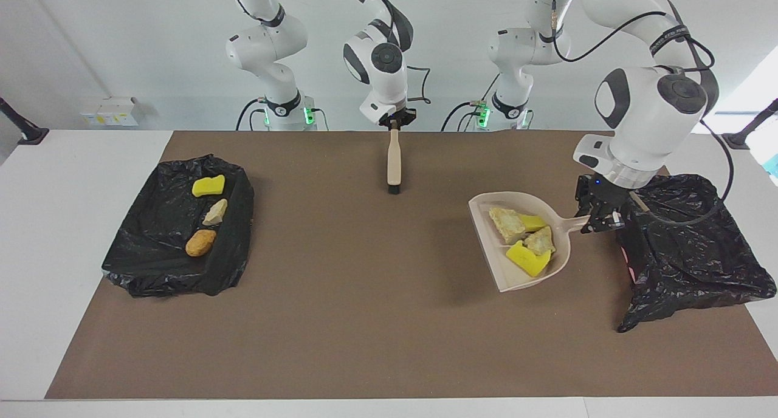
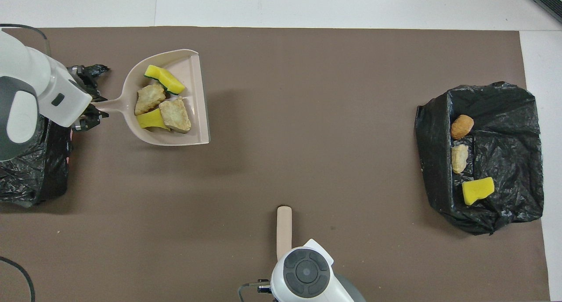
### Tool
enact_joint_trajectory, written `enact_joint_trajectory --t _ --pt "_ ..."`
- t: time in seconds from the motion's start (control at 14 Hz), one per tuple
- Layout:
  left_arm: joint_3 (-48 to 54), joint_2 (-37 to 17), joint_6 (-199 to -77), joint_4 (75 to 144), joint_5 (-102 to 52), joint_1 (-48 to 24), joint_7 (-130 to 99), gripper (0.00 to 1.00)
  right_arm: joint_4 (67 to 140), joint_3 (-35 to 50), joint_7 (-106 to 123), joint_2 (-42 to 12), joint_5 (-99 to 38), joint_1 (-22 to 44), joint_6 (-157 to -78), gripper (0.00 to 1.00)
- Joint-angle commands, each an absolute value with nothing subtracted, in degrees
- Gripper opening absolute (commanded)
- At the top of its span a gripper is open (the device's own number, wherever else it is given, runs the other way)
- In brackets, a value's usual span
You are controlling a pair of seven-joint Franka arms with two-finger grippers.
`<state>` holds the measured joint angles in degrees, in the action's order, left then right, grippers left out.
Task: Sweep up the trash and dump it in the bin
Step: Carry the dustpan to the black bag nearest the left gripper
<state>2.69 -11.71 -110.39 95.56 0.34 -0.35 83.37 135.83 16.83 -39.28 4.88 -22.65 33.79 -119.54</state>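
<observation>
My left gripper [image 1: 598,220] is shut on the handle of the beige dustpan [image 1: 504,267], held a little above the mat beside the black-bagged bin [image 1: 693,254]. In the pan lie two yellow sponge chunks [image 1: 527,259] and two tan lumps [image 1: 507,223] of trash. The pan [image 2: 191,69] and left gripper [image 2: 93,108] also show in the overhead view. My right gripper [image 1: 395,121] is shut on the beige brush [image 1: 394,163], which hangs bristles down over the mat's edge nearest the robots. In the overhead view the brush [image 2: 283,229] shows, its gripper hidden under the wrist.
A black bag [image 1: 152,254] lies at the right arm's end of the table. On it are a yellow sponge [image 1: 208,186], a tan lump [image 1: 215,212] and an orange-brown lump [image 1: 200,242]. A brown mat [image 1: 364,315] covers the table.
</observation>
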Motion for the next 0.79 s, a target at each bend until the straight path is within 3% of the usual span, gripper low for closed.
enact_joint_trajectory --t 0.0,0.07,0.36,0.72 --pt "3.3 -14.0 -109.2 91.9 -0.9 5.8 91.5 0.0 135.8 16.7 -40.5 5.1 -20.8 33.9 -120.1 0.85" --pt "3.3 -15.0 -108.7 90.1 -0.8 7.6 94.7 0.0 135.6 16.8 -40.8 5.1 -19.3 33.9 -120.1 1.0" --pt "3.1 -15.4 -107.7 88.6 -0.3 16.1 107.9 0.0 132.4 16.0 -41.0 6.1 -16.8 32.7 -119.1 1.0" --pt "2.6 -19.5 -104.3 80.9 1.0 25.3 123.1 0.0 127.2 16.0 -40.4 9.2 -10.0 25.1 -113.8 1.0"
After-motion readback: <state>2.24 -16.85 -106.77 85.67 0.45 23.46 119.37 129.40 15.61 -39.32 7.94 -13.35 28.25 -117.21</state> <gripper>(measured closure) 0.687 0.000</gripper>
